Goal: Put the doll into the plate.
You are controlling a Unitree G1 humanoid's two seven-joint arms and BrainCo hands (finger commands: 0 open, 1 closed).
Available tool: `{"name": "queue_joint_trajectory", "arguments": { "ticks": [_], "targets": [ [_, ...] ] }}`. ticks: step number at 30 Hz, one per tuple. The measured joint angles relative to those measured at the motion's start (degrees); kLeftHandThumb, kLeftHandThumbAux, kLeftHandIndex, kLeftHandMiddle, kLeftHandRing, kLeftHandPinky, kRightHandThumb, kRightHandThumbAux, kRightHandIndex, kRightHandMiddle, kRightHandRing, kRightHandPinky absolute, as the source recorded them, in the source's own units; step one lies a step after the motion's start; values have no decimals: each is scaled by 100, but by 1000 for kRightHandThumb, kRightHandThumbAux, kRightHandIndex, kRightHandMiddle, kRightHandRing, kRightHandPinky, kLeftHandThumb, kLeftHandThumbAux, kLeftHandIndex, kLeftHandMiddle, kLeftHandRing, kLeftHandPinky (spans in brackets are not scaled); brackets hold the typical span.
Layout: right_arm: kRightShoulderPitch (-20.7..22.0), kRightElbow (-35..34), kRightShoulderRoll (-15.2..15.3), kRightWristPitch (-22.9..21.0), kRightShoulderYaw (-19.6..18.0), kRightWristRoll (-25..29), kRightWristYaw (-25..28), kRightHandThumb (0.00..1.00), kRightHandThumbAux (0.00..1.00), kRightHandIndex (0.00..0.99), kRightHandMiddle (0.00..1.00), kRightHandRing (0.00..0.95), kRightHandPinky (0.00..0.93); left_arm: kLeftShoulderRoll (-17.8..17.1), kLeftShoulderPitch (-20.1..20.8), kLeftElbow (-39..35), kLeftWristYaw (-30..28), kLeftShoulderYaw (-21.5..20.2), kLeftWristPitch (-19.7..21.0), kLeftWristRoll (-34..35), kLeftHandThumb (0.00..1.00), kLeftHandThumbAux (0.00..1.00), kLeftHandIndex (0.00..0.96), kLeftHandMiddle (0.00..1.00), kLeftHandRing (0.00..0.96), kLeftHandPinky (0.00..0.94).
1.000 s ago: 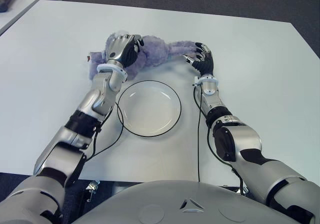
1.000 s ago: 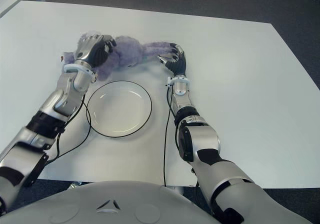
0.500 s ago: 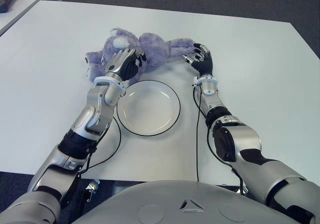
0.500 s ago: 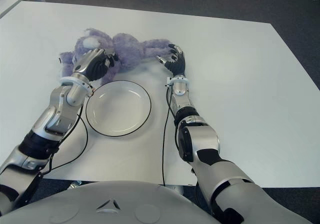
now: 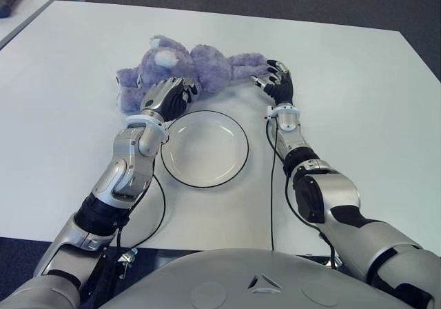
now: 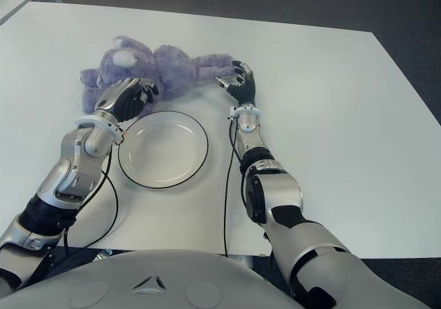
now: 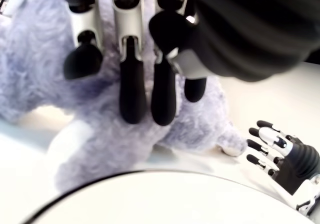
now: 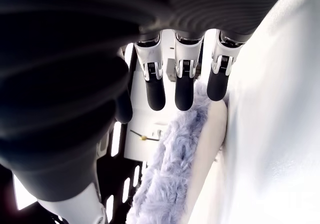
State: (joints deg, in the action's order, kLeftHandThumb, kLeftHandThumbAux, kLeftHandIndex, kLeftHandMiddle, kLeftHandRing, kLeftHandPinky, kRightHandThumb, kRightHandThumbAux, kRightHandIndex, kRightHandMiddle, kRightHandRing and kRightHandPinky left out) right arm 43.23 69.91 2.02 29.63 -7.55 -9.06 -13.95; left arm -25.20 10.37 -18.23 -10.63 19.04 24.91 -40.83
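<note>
Purple doll lying just beyond the plate, left hand at its near flank and right hand at its leg, fingers loosely curled, gripping nothing; both should close firmly before lifting plateward.
</note>
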Motion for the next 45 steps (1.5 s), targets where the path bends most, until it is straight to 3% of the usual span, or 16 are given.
{"name": "queue_joint_trajectory", "arguments": {
  "ticks": [11,13,15,17,19,21,22,24,25,26,27,28,29,31,34,45],
  "targets": [
    [0,0,-2,0,7,-5,-12,84,825,226,158,133,132,0,-6,224,126,-65,-221,-54,949,650,384,512,535,801],
    [0,0,-2,0,13,-7,-15,109,835,224,165,144,153,-1,-6,312,223,-72,-320,-87,862,662,404,562,768,798],
    [0,0,-1,0,18,-8,-17,117,838,223,166,147,156,-4,-4,404,354,-71,-418,-148,850,662,407,571,789,781],
    [0,0,-2,0,21,-8,-17,124,847,215,166,150,153,-14,1,525,507,-68,-523,-265,842,662,405,586,757,709],
    [0,0,-1,0,24,-8,-17,131,851,210,168,151,150,-36,3,645,686,-62,-626,-416,840,659,435,502,721,672],
    [0,0,-1,0,27,-8,-17,133,855,203,165,148,135,-63,8,750,833,-59,-720,-540,831,667,391,557,644,583],
    [0,0,-1,0,28,-8,-17,129,853,200,165,148,137,-84,12,803,907,-57,-775,-594,727,688,410,531,550,544],
    [0,0,0,0,32,-8,-20,123,851,198,166,149,140,-121,35,907,1012,-52,-879,-685,694,696,412,502,503,528],
    [0,0,0,0,36,-10,-24,123,853,201,171,152,142,-139,55,965,1051,-51,-928,-730,502,484,189,371,438,477],
    [0,0,0,0,39,-11,-32,124,853,202,172,153,143,-153,73,999,1083,-50,-967,-763,452,431,132,338,421,464],
    [0,0,2,0,44,-14,-42,124,853,202,172,153,143,-166,99,1039,1115,-49,-1007,-787,444,422,122,332,418,461],
    [0,0,3,0,51,-18,-53,126,855,204,174,156,148,-178,125,1069,1148,-48,-1046,-821,428,409,109,275,325,363],
    [0,0,5,0,57,-21,-63,128,857,207,179,161,153,-190,156,1099,1181,-47,-1090,-853,402,391,68,159,171,200],
    [-1,0,8,0,68,-26,-86,132,857,212,182,165,154,-225,217,1161,1263,-35,-1186,-938,381,377,30,71,62,85],
    [-1,0,10,1,92,-40,-122,136,855,214,187,168,149,-289,286,1187,1357,-7,-1308,-1111,356,344,2,6,5,7],
    [-2,0,6,16,175,-94,-181,137,840,199,181,168,161,-399,459,1035,1375,66,-1469,-1865,291,173,0,0,0,0]
  ]
}}
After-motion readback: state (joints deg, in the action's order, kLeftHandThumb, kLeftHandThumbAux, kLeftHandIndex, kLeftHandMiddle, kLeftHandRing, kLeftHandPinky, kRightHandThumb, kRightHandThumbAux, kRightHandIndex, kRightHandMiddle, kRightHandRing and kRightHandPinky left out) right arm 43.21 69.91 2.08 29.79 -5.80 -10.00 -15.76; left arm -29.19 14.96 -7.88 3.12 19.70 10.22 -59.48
